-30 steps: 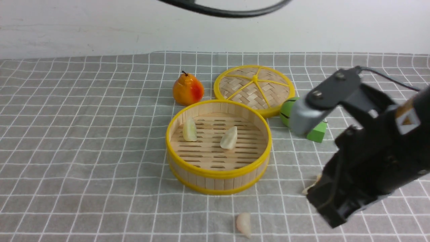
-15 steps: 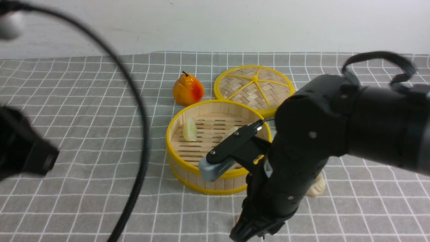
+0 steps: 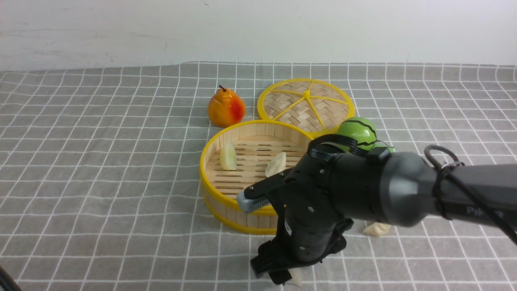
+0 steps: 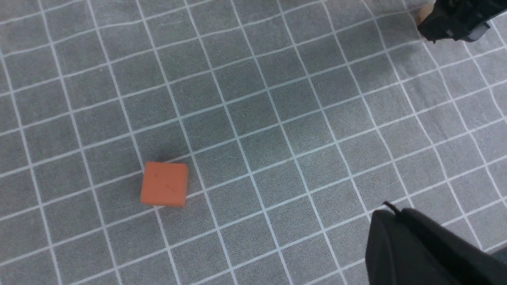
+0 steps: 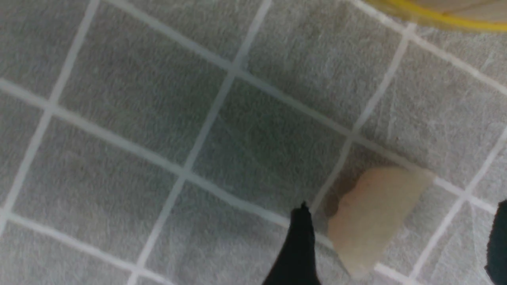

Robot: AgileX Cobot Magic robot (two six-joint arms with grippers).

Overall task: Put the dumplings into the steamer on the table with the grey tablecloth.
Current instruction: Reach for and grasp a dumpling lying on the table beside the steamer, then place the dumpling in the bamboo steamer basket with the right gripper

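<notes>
Bamboo in light wood with yellow rims makes up the steamer [image 3: 234,216], which stands upright near the middle of the table [image 3: 80,182]. Two pieces lie apart on its slatted floor: a greenish dumpling [image 3: 228,157] close to the left wall and a whitish dumpling [image 3: 276,165] nearer the centre. A third dumpling [image 5: 372,221] lies outside on the grey tablecloth [image 3: 444,101], in front of the steamer and toward its right. In the front view only its tip peeks out beneath the arm.

The right hand [image 5: 400,237] is lowered over this third dumpling with its jaws spread wide. The dark fingers [image 5: 297,253] stand one on each side of the piece. One is just beside its edge, the other is well off it, and neither is pressing on it. The piece lies flat on the cloth, ungrasped. A fourth dumpling [image 3: 377,229] rests on the cloth to the right of the steamer's front, half hidden behind the right arm, which reaches in from the right across the foreground.

Behind the steamer on the right the woven lid [image 3: 305,105] lies flat, its near edge hidden by the steamer's rear rim. An orange-red pear [image 3: 226,108] stands behind the steamer on the left. A green striped ball [image 3: 357,128] sits just beside the lid's front right edge, its lower part covered by the arm.

The left hand [image 4: 416,245] is clenched. It shows only as a dark mass in its own wrist view, above open cloth with an orange cube [image 4: 164,184] lying some way off.
</notes>
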